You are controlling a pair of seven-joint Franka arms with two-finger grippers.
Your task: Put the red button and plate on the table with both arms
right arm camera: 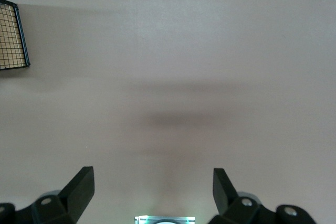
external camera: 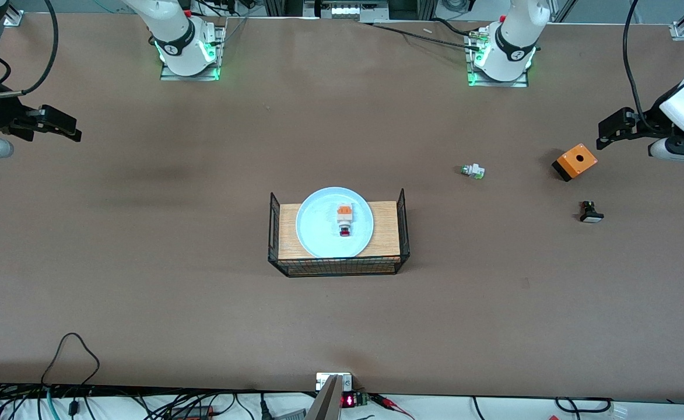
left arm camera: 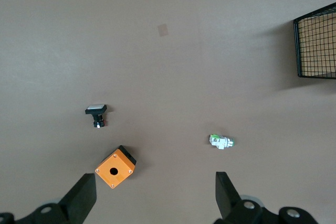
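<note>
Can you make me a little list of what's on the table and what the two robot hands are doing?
red button: lying on the plate
plate: on the wood-topped wire basket, mid-table
table: button and plate not on it yet
green-tipped part: toward the left arm's end
orange box: beside the left gripper
black part: nearer the camera than the box
left gripper: open, waiting
right gripper: open, over bare table

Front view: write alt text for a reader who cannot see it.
A pale blue plate holding the red button sits on a wood-topped wire basket mid-table. The left gripper and right gripper hover open at their ends; an orange box lies near the left gripper.
</note>
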